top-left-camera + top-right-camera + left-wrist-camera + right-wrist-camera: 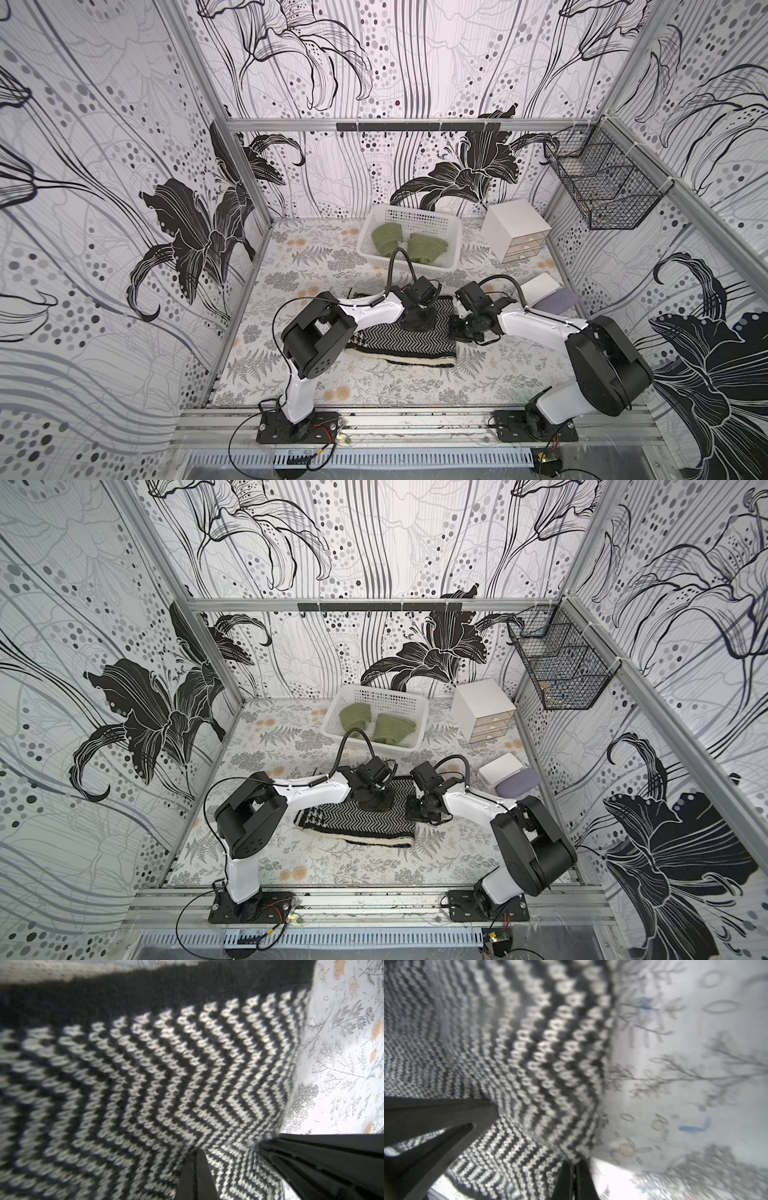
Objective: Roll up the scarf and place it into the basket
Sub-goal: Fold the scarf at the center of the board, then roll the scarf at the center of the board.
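The basket (415, 218) held two green rolls (386, 241).
Near it, the left claw (419, 319) and the right claw (459, 330) each pinched the scarf (407, 345).

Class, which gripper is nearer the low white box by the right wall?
Right. The right gripper pinches the scarf end nearest the low white box; the left gripper pinches the scarf farther from it, beyond the right one.

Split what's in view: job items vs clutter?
Job:
- scarf, black and white herringbone
- white perforated basket
- left gripper and right gripper, both shut on the scarf

Lying about:
- green knit pieces in the basket
- drawer box
- wire mesh basket on the wall
- white box, grey pad
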Tool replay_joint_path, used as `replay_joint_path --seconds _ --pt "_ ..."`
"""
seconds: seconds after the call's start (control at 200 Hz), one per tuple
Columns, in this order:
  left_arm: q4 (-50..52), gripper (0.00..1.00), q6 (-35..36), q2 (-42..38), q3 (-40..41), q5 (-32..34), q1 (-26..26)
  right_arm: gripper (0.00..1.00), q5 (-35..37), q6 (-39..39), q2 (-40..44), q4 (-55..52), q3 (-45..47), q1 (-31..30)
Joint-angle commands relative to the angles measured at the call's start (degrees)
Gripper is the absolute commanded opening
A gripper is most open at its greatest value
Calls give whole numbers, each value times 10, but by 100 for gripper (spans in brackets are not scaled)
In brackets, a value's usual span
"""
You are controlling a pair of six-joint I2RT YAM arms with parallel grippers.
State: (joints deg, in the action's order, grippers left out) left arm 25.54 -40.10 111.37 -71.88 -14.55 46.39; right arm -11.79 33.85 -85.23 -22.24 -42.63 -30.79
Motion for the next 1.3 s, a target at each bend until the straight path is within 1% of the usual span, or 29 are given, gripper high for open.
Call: replay_joint_path --seconds 0.0,0.135,0.295,0.481,0.596,0.786,0.881,0.951,1.036,1.136,1.211,1.296 --pt "28 0 25 -13 -10 18 12 0 50 0 54 -87 24 26" --pt "38 0 35 -18 -17 15 20 0 63 -17 112 -135 32 47" --pt "33 0 41 -1 -32 12 21 0 56 -22 122 -131 19 49" --pt "13 0 35 33 -47 -4 21 0 -20 -17 141 -118 -20 49" --pt "-5 0 23 44 -45 -11 21 0 -64 -9 114 -97 -33 45" --pt "-27 0 11 40 -40 -11 22 0 -69 13 73 -78 -67 -5" --pt "-33 0 2 38 -36 -8 20 0 -80 31 57 -54 -73 -20" --pt "-38 0 -15 18 -21 5 15 0 -81 41 45 -39 -73 -28" --pt "-50 0 -28 -25 11 9 -10 0 -82 49 36 -25 -72 -36" --pt "-10 0 -18 -70 18 27 -44 0 -84 54 13 -11 -76 -45" --pt "-8 0 -8 -96 28 21 -60 0 -85 54 -12 4 -75 -47" --pt "-15 0 3 -103 23 -6 -64 0 -88 58 -37 37 -66 -47"
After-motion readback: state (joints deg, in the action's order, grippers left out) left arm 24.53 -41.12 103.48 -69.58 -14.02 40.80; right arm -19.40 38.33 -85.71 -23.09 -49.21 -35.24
